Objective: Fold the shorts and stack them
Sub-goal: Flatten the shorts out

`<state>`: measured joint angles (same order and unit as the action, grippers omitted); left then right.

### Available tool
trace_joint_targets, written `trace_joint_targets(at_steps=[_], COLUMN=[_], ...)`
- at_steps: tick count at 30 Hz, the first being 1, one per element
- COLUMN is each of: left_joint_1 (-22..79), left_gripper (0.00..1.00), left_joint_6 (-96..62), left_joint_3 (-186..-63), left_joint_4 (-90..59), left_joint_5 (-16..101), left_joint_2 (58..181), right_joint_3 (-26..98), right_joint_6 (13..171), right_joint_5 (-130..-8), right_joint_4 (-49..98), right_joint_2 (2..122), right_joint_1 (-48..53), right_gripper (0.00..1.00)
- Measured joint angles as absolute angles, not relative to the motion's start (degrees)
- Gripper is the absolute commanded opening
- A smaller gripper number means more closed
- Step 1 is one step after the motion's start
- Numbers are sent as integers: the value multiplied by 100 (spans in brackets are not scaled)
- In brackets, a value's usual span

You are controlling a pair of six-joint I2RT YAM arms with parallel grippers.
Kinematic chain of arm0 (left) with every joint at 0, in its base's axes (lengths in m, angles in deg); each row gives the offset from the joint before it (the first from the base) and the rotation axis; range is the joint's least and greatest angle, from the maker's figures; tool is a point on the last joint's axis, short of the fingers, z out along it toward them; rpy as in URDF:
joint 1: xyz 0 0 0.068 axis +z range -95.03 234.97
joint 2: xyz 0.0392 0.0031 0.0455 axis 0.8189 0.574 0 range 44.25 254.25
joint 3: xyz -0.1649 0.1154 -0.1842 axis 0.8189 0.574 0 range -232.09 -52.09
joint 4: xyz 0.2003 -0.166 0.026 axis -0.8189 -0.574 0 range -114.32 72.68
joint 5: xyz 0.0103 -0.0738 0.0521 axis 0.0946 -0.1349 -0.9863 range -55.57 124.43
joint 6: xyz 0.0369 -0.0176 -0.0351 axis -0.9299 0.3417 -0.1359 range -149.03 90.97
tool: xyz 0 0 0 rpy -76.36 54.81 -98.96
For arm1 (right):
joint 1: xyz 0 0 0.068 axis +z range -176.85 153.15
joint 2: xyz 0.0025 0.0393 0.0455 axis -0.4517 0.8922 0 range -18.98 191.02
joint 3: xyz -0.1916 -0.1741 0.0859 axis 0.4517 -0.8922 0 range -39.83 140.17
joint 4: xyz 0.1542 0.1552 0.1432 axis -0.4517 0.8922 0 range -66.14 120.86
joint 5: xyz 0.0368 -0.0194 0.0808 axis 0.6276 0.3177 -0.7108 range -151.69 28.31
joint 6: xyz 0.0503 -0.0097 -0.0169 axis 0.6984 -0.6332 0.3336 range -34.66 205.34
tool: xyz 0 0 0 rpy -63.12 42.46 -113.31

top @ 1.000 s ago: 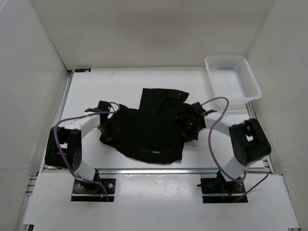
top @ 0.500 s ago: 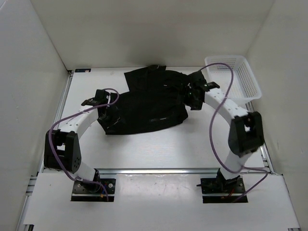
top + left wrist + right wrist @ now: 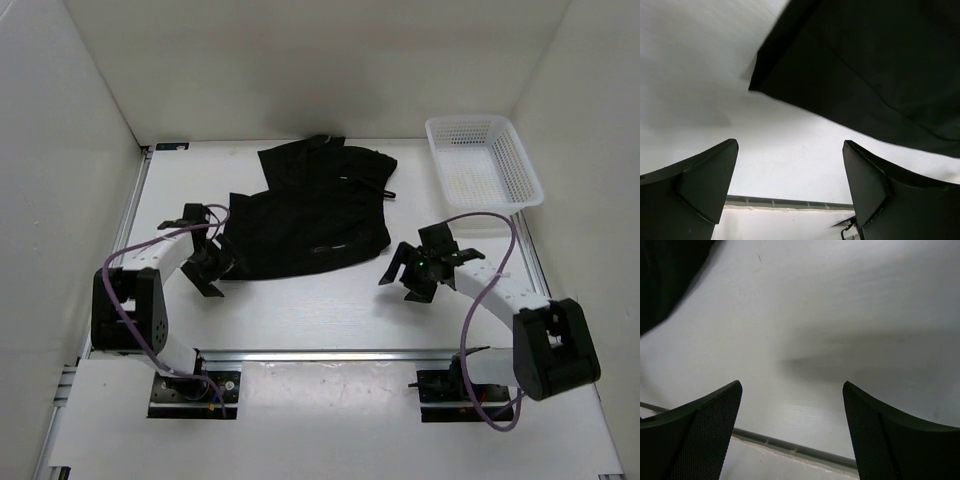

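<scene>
Left wrist: left gripper [image 3: 790, 167] spread wide, jaws empty, only bare table [image 3: 700, 75] between them. Just ahead and slightly to the left, one corner of the shorts [image 3: 865, 75] lies flat, its hem running off to the right. No contact; a strip of table shows between jaws and cloth.

Right wrist: right gripper [image 3: 792, 395] also wide and holding nothing. White tabletop beneath; a sliver of black cloth shows at the upper left edge of the view, well clear of the jaws.

Top external:
- The shorts lie in the middle-far part of the table, a black mass with its long axis roughly left to right, the right end tilted toward the far side.
- Cannot tell whether a second layer at the back is a fold or a separate piece.
- Left claw sits just beside the near-left corner. Right claw stands apart from the near-right corner, on the near side of it.
- White mesh basket [image 3: 437, 165] at far right, apart from the cloth.

Judgement: the left arm is nearer. Cloth lies ahead of both claws, toward the far side, so any grasp at the near hem means reaching forward, the right arm farther and inward.
</scene>
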<state>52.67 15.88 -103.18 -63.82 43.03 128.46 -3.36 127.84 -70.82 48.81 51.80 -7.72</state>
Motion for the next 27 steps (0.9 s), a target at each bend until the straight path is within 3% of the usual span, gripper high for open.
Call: trace_joint_targets(at_steps=[2,6,9,10,11,12,15,16,18,19,24,27], left_joint_1=[5267,5267,5271,5273,5273,5284,5312,5319,5339,5350,5503,5660], left_gripper=[94,78,50,38,17,10,10,10,10,10,10,10], left_joint_6=[1601,1653,1695,1690,1695,1708,1655,1647,1638,1620,1439,1290], left_joint_3=[-10338,-10506,-10716,-10777,-10838,-10884,-10959,-10972,-11005,-11033,-11735,-13289], left_joint_4=[-6315,-6293,-6234,-6192,-6173,-6144,-6094,-6092,-6085,-6094,-6398,-6907], left_joint_5=[4351,4408,4406,4390,4386,4379,4364,4362,4360,4362,4414,4441], left_joint_2=[13226,13860,14052,14107,14153,14194,14247,14247,14247,14247,14301,14507], right_joint_3=[-174,589,1120,1290,1478,1666,2174,2302,2530,2630,3575,4976], right_joint_6=[12801,12703,12670,12666,12653,12644,12607,12603,12592,12600,12495,12329], right_joint_5=[-7136,-7130,-7145,-7156,-7161,-7167,-7220,-7233,-7263,-7272,-7215,-7239], right_joint_4=[4638,4339,4107,4031,3981,3933,3819,3788,3788,3797,4525,5113], right_joint_2=[5648,6673,7180,7355,7547,7755,8382,8563,8788,8867,9035,9156], right_joint_1=[-767,-798,-855,-879,-894,-916,-938,-938,-934,-929,-925,-1036], right_gripper=[86,86,86,84,82,80,60,32,7,0,0,0])
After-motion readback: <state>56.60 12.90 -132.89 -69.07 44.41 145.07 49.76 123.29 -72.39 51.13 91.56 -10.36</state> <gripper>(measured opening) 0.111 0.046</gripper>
